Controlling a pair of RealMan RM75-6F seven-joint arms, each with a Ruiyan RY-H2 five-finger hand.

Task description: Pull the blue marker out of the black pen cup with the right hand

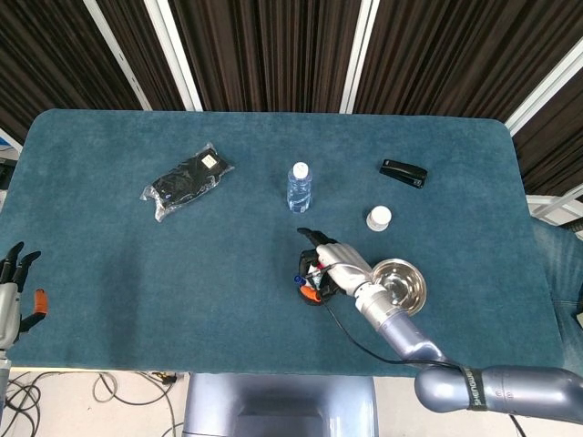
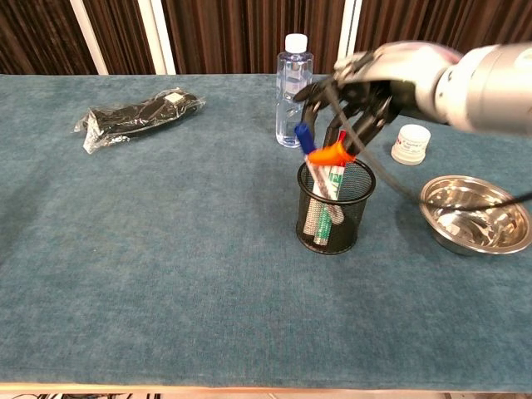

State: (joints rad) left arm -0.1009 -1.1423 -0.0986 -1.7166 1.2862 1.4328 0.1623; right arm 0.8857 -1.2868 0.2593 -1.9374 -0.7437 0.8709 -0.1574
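My right hand [image 2: 366, 91] seems to pinch the blue marker [image 2: 309, 158], half raised out of the black pen cup [image 2: 334, 208] near the bench middle. If I tilt, neighbouring pens may catch and the cup may tip.

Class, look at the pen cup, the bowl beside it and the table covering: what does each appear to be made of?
Pen cup: black wire mesh, probably metal; the pens show through its wall.
Bowl: polished metal, likely stainless steel; mirror-like reflections inside.
Table covering: teal fabric, matte and slightly fuzzy like felt or short carpet; mottled, no shine.
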